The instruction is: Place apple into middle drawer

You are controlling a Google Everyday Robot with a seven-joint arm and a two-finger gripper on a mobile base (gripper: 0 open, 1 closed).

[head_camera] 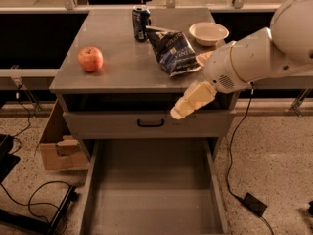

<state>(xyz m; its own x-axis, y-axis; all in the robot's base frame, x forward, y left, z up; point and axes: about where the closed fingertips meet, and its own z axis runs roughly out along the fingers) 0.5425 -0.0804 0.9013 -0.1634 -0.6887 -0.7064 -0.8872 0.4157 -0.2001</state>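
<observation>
The red-orange apple (91, 58) sits on the left side of the grey cabinet top (117, 67). The middle drawer (152, 190) is pulled out below, its flat floor bare. My gripper (182, 110) hangs at the end of the white arm, in front of the cabinet's right front edge, above the open drawer and well right of the apple. It holds nothing that I can see.
A blue soda can (141, 23), a dark blue chip bag (172, 51) and a white bowl (208, 33) stand on the cabinet top. A shut drawer front with a black handle (150, 124) is above the open drawer. A cardboard box (58, 148) and cables lie on the floor.
</observation>
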